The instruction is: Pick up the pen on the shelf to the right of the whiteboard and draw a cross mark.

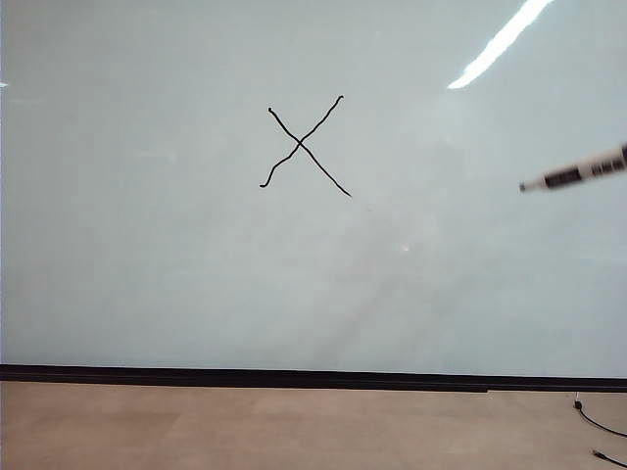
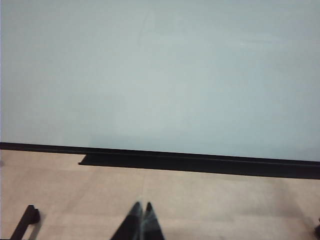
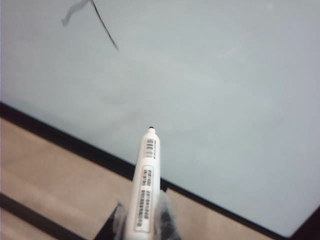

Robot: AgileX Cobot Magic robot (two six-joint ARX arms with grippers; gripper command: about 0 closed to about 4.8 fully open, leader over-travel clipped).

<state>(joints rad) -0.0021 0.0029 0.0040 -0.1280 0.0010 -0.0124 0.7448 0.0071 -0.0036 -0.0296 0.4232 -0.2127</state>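
Note:
The whiteboard (image 1: 196, 294) fills most of the exterior view, and a black cross mark (image 1: 302, 147) is drawn on it above the middle. The pen (image 1: 578, 173) pokes in from the right edge, its dark tip pointing left and clear of the board. In the right wrist view my right gripper (image 3: 141, 215) is shut on the pen (image 3: 145, 185); the white barrel sticks out toward the whiteboard (image 3: 225, 100), and an end of the cross mark (image 3: 102, 22) shows there. My left gripper (image 2: 142, 206) is shut and empty over the tan floor, facing the whiteboard (image 2: 160, 75). The shelf is out of view.
A thin black strip (image 1: 294, 377) runs along the board's lower edge above the tan wooden floor (image 1: 245, 426). Black cables (image 1: 600, 426) lie on the floor at the lower right. A black frame piece (image 2: 26, 220) shows near the left gripper.

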